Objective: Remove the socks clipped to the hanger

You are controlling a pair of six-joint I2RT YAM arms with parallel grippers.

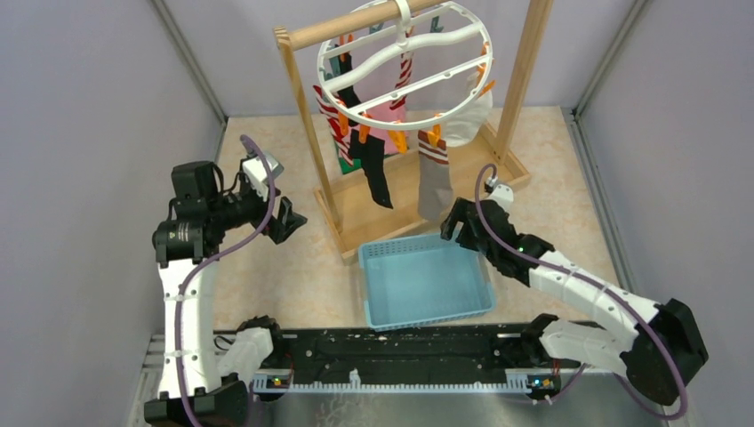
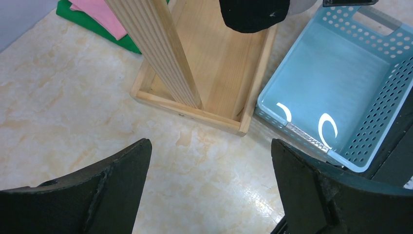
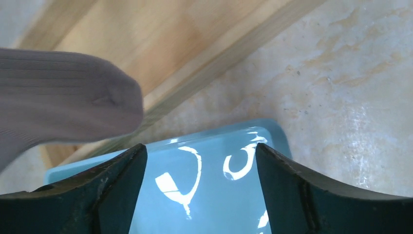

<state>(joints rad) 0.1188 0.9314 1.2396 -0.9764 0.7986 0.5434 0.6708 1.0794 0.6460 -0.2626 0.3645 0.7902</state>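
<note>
Marble tabletop (image 1: 293, 267); hanger (image 1: 405, 44) high above both jaws

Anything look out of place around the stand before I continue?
Yes: pink and green fabric lies flat on the table beside the wooden stand's base, outside the blue basket. It may be dropped socks; I cannot tell.
</note>
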